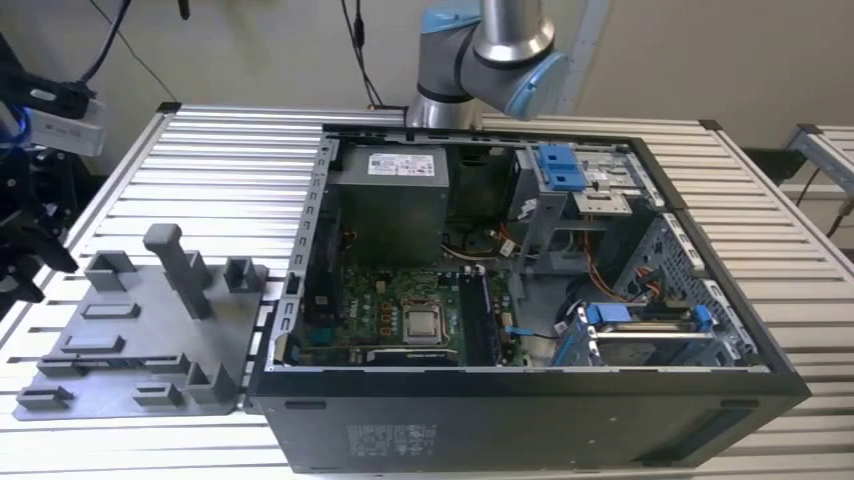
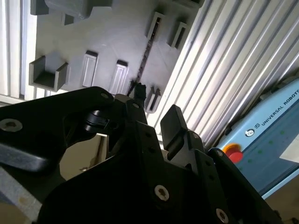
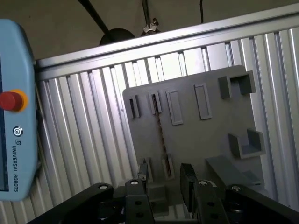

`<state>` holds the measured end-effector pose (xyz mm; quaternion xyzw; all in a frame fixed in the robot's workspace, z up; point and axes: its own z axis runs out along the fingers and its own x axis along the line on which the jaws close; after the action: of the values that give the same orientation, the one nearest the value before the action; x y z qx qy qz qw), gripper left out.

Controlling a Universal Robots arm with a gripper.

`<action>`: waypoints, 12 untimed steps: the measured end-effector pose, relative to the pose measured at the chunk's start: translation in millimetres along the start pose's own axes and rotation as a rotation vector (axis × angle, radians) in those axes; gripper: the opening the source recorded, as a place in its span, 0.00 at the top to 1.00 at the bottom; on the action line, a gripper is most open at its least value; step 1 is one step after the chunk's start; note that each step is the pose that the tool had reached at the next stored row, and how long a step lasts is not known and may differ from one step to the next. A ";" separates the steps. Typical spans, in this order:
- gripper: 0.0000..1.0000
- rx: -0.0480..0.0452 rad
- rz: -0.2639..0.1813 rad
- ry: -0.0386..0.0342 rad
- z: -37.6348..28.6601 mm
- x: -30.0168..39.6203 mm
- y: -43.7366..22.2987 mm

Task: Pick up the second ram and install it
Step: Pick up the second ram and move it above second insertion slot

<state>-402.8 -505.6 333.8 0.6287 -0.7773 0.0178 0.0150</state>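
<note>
The second ram [image 3: 161, 135] stands on its edge in the grey tray [image 3: 210, 135], a thin dark strip held between two small slotted holders. It also shows in the second wrist view as a narrow dark line [image 2: 144, 58] on the tray [image 2: 117, 32]. My gripper [image 3: 163, 184] hovers high above the tray and looks down on it. Its black fingers [image 3: 187, 179] stand apart with nothing between them, and the gripper [image 2: 156, 107] is open in both wrist views. In the exterior view the arm [image 1: 487, 50] rises out of the picture.
The open computer case [image 1: 534, 400] lies on the ribbed metal table [image 1: 227, 160], with the motherboard's long black slots [image 1: 477, 315] beside the processor. The tray [image 1: 134, 340] with its tall post [image 1: 174, 270] sits at the exterior view's left. A blue teach pendant [image 3: 14, 116] lies beyond the tray.
</note>
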 end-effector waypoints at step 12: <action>0.58 0.0000 0.000 0.0001 12.2 -0.6 0.1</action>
<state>-402.8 -505.6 321.6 0.6287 -0.7773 0.0179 0.0151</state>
